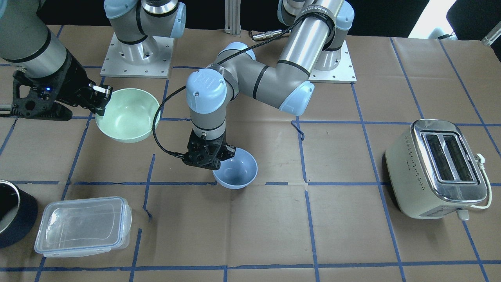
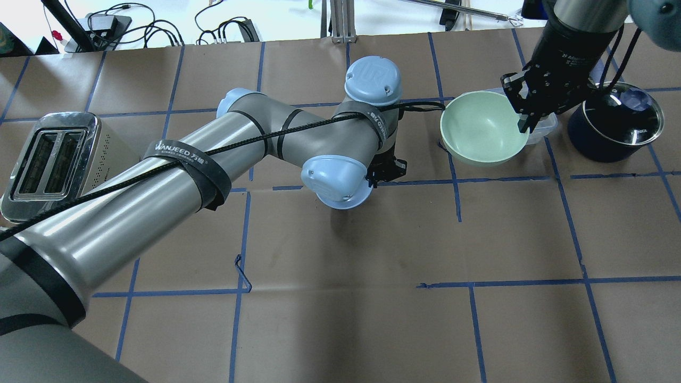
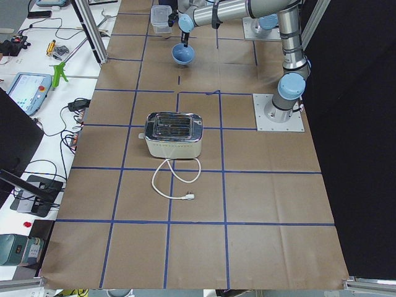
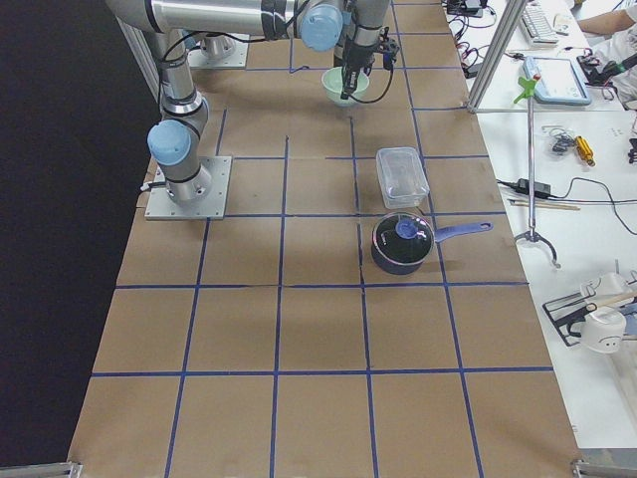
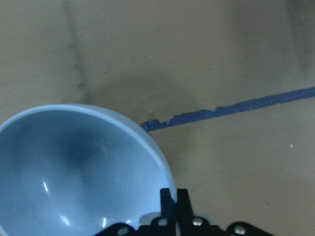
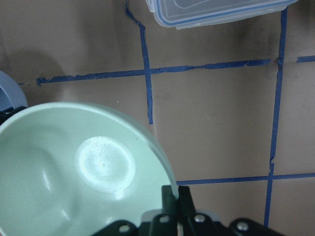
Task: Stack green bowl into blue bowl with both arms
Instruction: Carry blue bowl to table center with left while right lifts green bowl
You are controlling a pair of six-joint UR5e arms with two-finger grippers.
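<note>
My right gripper (image 1: 101,102) is shut on the rim of the green bowl (image 1: 127,114) and holds it above the table. It also shows in the overhead view (image 2: 524,116) with the green bowl (image 2: 481,135), and the right wrist view shows the pads (image 6: 170,199) pinching the green bowl's (image 6: 83,172) rim. My left gripper (image 1: 225,154) is shut on the rim of the blue bowl (image 1: 236,170), which is tilted and seems slightly raised. The left wrist view shows the blue bowl (image 5: 74,172) held at its rim by the fingers (image 5: 167,199). In the overhead view my left arm hides the blue bowl.
A clear lidded container (image 1: 82,225) and a dark pot (image 1: 11,213) stand near the right arm's side. A cream toaster (image 1: 438,168) stands on the left arm's side. Blue tape lines cross the brown table cover (image 1: 254,227).
</note>
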